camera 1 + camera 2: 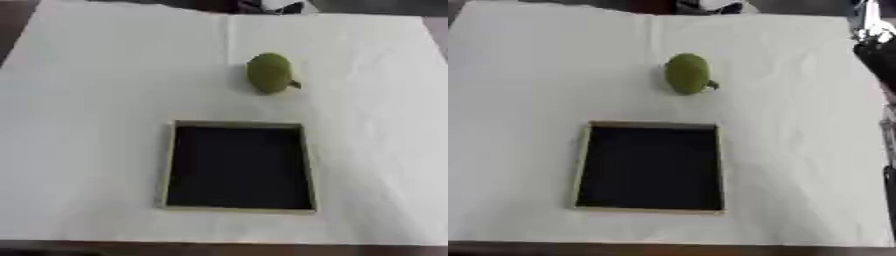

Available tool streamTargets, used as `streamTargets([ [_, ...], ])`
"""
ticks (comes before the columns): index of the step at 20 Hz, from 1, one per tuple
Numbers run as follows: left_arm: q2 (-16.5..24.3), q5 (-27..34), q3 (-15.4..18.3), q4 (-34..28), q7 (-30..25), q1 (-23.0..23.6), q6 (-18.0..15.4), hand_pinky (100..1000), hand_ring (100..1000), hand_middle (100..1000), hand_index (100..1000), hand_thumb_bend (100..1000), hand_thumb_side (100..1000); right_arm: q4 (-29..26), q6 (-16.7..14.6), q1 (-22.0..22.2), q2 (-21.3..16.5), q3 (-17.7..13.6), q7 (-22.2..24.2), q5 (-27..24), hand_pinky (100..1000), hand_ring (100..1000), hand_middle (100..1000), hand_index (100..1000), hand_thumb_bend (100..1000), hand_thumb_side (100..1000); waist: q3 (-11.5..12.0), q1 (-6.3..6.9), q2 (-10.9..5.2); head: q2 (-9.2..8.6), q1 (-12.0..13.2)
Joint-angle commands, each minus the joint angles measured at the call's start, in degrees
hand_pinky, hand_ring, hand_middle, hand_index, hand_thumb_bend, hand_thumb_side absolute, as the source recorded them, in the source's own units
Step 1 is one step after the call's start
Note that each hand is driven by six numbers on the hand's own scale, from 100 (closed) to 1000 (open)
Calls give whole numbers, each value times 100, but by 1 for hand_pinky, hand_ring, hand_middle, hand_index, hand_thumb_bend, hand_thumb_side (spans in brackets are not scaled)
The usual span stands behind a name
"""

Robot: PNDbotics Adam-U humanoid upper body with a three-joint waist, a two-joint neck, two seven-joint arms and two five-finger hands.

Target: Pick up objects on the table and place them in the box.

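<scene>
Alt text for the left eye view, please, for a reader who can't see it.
A green rounded fruit-like object lies on a white cloth-covered table, just beyond a shallow square box with a dark interior that looks empty. No robot hand shows in this view.

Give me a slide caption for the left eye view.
A green fruit lies on the white cloth beyond the box; no hands in view.
</scene>
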Motion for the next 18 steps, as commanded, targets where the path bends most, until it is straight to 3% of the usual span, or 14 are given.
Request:
streamTargets([
  [1, 124, -13, 53, -116, 1, -46, 9, 699, 732, 749, 755, 100, 602, -94, 2, -21, -180, -59, -21, 41, 804, 556, 530, 739, 100, 374, -1, 2, -80, -35, 15],
  [8, 144, -25, 47, -116, -13, -47, 13, 698, 732, 749, 755, 100, 602, -94, 103, 35, -624, 23, -80, 180, 809, 579, 548, 753, 100, 337, 18, -32, -85, -12, 20],
  [11, 169, -32, 48, -116, -13, -41, 18, 698, 732, 749, 755, 100, 604, -94, 242, 65, -978, 116, -136, 349, 812, 596, 563, 763, 100, 340, 20, -60, -97, 0, 33],
  [13, 195, -39, 47, -116, -13, -34, 17, 698, 733, 749, 755, 100, 602, -94, 282, 68, -1242, 222, -99, 502, 814, 620, 584, 771, 100, 288, 18, -87, -110, 16, 49],
  [18, 249, -54, 51, -116, -10, -7, 4, 698, 733, 749, 755, 100, 603, -94, 220, -15, -1959, 474, 274, 940, 820, 685, 640, 787, 100, 241, 14, -136, -138, 36, 86],
])
